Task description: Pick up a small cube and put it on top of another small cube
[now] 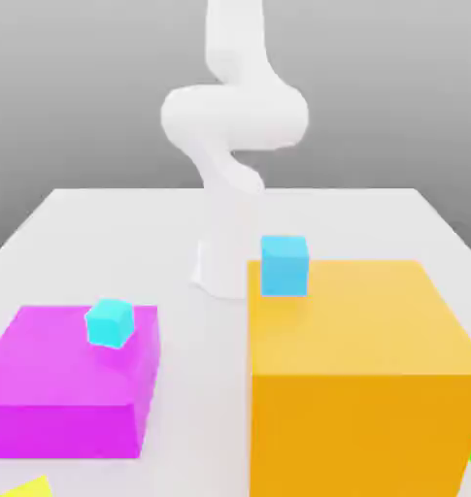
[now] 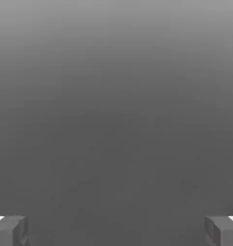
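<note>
Resting at seven o'clock on the exterior view's table (image 1: 394, 218), the small cube (image 1: 27, 487) peeks in beside the magenta block (image 1: 64, 388); the gripper (image 2: 116, 230) hangs spread wide, pinching nothing.

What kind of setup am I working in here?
Most likely a simulated tabletop test scene, not a real room: a plain white table against a bare grey backdrop, flat-coloured blocks such as the magenta block and orange block, and a smooth white arm mounted on the table.
</note>
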